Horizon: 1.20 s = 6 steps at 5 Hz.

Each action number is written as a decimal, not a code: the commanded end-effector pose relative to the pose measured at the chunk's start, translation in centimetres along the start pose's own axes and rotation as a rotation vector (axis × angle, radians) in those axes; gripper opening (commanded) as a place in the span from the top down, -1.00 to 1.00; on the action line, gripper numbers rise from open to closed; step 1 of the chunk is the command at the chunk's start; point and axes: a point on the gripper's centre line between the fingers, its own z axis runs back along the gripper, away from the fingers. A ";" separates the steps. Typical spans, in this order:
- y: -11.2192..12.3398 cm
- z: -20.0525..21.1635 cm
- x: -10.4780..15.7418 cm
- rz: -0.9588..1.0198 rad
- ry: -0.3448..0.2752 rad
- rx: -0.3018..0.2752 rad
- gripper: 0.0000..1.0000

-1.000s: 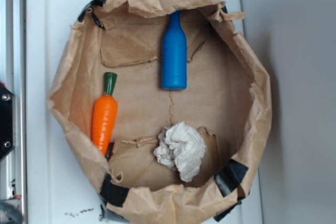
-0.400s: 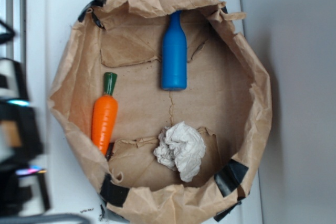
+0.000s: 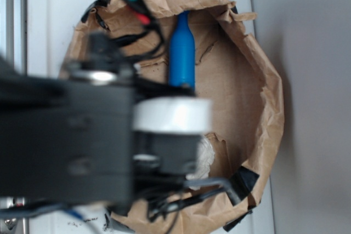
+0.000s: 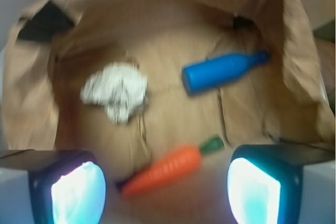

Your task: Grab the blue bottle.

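1. Wrist view: the gripper has its fingers spread wide, grasping nothing, hovering above the paper bag.
2. Inside the bag, the blue bottle lies flat beyond the carrot.
3. Risk: descending here would likely pinch the carrot directly underneath, or snag the bag's crumpled wall.

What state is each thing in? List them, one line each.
blue bottle: lying on its side in the bag, not gripped.
carrot: lying on its side, untouched.
crumpled paper: loose on the bag floor.
paper bag: open, walls rolled down.
gripper: open, empty, above the bag.
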 end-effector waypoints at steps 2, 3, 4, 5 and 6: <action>5.1 -1.5 1.2 0.788 -0.114 -0.089 -1.00; 5.1 -1.5 1.2 0.788 -0.114 -0.089 -1.00; 5.1 -1.5 1.2 0.788 -0.114 -0.089 -1.00; 5.1 -1.5 1.2 0.788 -0.114 -0.089 -1.00; 4.9 -3.9 1.4 0.827 -0.139 -0.064 -1.00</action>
